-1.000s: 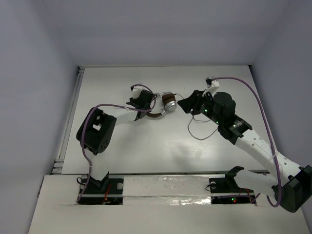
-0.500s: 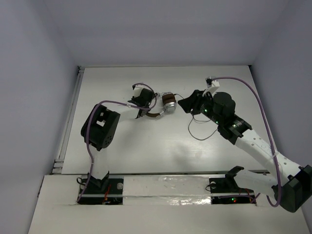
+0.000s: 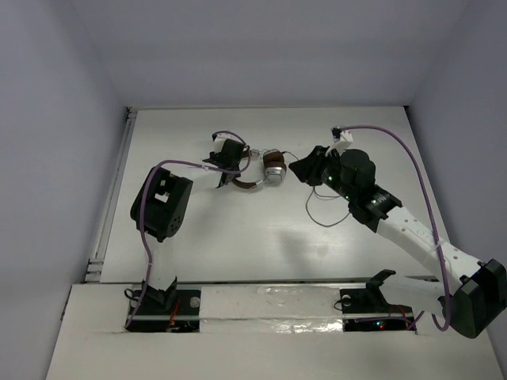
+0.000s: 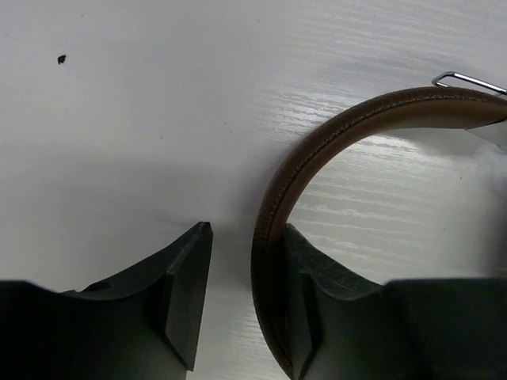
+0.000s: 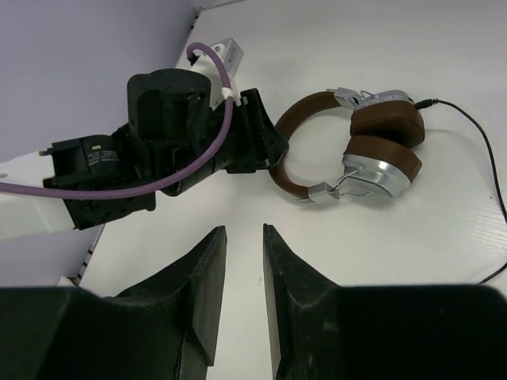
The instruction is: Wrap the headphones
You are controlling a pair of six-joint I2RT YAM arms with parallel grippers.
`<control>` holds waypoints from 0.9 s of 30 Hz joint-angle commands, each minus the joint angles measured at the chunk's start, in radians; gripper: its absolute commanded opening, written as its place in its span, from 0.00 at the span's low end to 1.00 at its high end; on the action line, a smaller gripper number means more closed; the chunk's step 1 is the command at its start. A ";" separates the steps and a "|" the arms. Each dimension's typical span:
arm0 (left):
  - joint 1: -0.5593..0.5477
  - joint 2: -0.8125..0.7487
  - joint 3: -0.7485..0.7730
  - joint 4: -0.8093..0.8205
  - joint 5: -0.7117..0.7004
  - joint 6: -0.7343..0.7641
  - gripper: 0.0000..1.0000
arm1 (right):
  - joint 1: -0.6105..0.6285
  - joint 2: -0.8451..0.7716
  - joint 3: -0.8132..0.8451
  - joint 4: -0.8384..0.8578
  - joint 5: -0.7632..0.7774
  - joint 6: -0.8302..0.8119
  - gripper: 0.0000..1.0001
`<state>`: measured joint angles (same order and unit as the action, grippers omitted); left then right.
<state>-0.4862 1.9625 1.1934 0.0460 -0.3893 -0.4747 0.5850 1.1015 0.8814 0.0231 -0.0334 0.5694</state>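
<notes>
1. Currently the left gripper stands partly open around the headband of the headphones. The brown band passes between its two fingers.
2. Band contact: in the left wrist view the band lies against the inner face of the finger on the right. A strip of bare table separates it from the other finger, so the band is not clamped.
3. Ahead of these fingertips the band arcs away and to the right. A thin metal bracket shows at that edge of the view.
4. The right gripper holds nothing. Its fingers stand parallel with a narrow gap, and white table shows through that gap.
5. Headphones position: ahead of the right gripper's fingertips and off to their right, clear of them, lying flat on the table.
6. The two earcups are folded side by side and touch each other. They show brown pads and one silver shell.
7. The left arm sits ahead and to the left of the right fingertips. Its gripper end meets the curve of the band, at the end opposite the earcups. A purple cable loops over this arm.
8. The thin dark cord leaves a plug at the farther earcup. It runs down the right side of the right wrist view, well to the right of the fingers.
</notes>
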 commanded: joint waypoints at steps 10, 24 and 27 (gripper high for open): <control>0.005 -0.016 0.069 -0.044 0.099 0.001 0.00 | 0.010 -0.026 -0.027 0.090 0.056 -0.011 0.37; 0.187 -0.421 0.437 -0.443 0.372 0.229 0.00 | 0.010 -0.035 0.050 0.155 -0.059 -0.129 0.12; 0.227 -0.445 0.508 -0.466 0.458 0.246 0.00 | 0.010 -0.002 0.057 0.172 -0.002 -0.161 0.34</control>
<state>-0.2871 1.5620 1.6474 -0.3550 -0.0483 -0.2646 0.5850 1.0885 0.8818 0.1181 -0.0700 0.4690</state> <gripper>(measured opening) 0.037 0.307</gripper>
